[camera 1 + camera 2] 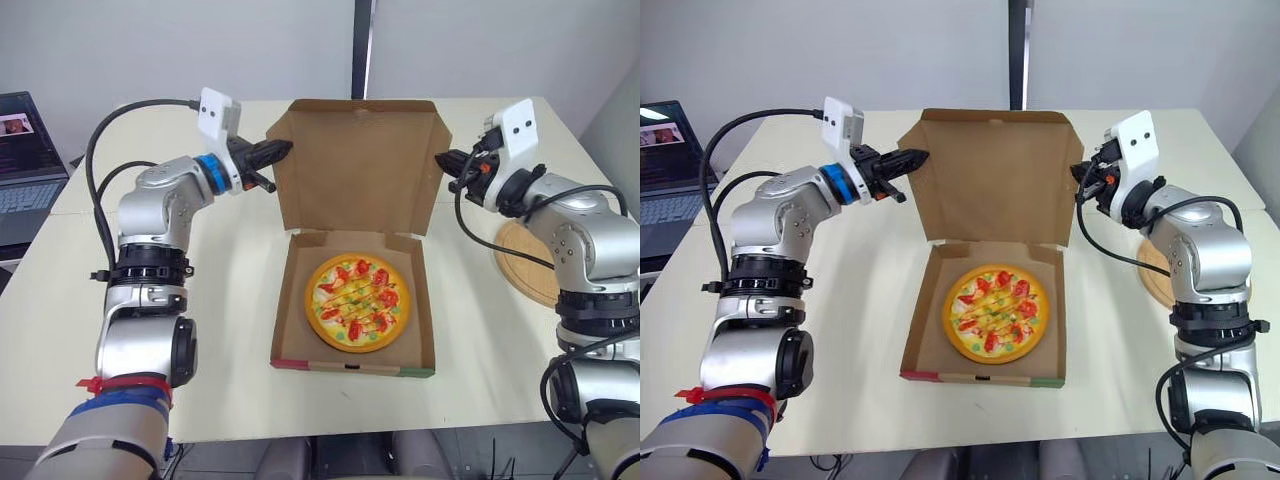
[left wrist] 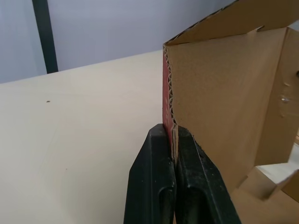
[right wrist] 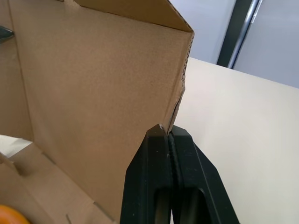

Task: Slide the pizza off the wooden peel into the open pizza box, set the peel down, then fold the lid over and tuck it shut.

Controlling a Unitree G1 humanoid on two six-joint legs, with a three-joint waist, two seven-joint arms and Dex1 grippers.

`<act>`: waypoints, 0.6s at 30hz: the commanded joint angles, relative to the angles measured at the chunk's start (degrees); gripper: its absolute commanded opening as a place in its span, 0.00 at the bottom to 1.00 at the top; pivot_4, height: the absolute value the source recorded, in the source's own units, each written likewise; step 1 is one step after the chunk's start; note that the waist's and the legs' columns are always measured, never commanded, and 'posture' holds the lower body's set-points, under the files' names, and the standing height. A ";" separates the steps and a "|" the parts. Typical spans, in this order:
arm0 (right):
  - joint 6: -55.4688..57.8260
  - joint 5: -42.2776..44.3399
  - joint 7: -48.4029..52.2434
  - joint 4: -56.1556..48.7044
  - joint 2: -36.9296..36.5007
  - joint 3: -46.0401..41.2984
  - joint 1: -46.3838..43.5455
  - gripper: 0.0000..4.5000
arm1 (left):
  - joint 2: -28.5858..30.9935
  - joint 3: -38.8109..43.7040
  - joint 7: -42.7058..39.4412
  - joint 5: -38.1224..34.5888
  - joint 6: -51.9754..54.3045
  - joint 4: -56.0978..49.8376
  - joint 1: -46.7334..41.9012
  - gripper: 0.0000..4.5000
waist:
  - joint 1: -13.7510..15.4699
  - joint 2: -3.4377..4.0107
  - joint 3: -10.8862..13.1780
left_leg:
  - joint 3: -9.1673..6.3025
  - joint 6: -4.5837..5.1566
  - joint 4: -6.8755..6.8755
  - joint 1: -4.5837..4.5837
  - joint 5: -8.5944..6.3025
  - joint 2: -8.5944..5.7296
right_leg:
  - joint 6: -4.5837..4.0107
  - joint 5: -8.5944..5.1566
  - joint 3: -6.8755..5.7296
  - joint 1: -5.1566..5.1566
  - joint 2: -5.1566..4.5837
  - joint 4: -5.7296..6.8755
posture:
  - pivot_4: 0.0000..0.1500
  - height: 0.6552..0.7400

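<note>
The pizza [image 1: 359,301] lies flat inside the open cardboard box [image 1: 290,330] at the middle of the table. The box lid [image 1: 355,165] stands upright behind it. My left gripper [image 1: 278,152] is shut on the lid's left side flap [image 2: 170,119]. My right gripper [image 1: 443,161] is shut on the lid's right side flap [image 3: 180,100]. The round wooden peel [image 1: 520,262] rests on the table to the right of the box, partly hidden by my right arm.
A laptop [image 1: 28,165] sits on a separate surface at the far left. Bare table top [image 1: 230,290] lies left of the box and in front of it. A dark vertical post [image 1: 363,48] stands behind the table.
</note>
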 commanded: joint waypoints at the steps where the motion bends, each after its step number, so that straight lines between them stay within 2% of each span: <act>1: -1.21 0.29 -1.97 -3.57 1.09 -0.78 -3.21 0.01 | -3.19 -2.12 1.89 0.71 -0.14 -1.03 -3.33 0.00 | 0.00 0.00 0.00 | 0.01 0.00 0.01 0.00 0.00 0.00 | 0.00 0.00 0.00 -0.02 0.00 0.02 | 1.00 1.00; 9: -5.93 -3.27 -4.77 0.56 2.26 0.19 -6.04 0.01 | -7.40 -1.74 2.95 3.82 -8.01 8.46 -9.65 0.00 | -0.16 0.00 0.00 | 0.12 -0.01 0.11 0.01 0.01 0.00 | 0.00 0.00 0.07 -0.07 0.00 0.21 | 1.00 1.00; 15: -2.43 -1.93 -5.25 -5.42 2.25 -1.02 -5.78 0.01 | -6.84 -0.90 2.69 1.82 -4.61 1.20 -8.60 0.00 | -0.23 0.00 0.00 | 0.11 -0.01 0.11 -0.05 0.01 0.00 | 0.00 0.00 0.09 -0.14 0.00 0.27 | 1.00 1.00; 18: -2.54 -2.18 -6.00 -6.70 3.11 -1.54 -5.13 0.01 | -6.77 0.53 4.86 2.20 -5.95 1.30 -9.25 0.00 | -0.21 0.00 0.00 | 0.12 -0.01 0.11 -0.05 0.01 0.01 | 0.00 0.00 0.10 -0.15 0.00 0.28 | 1.00 1.00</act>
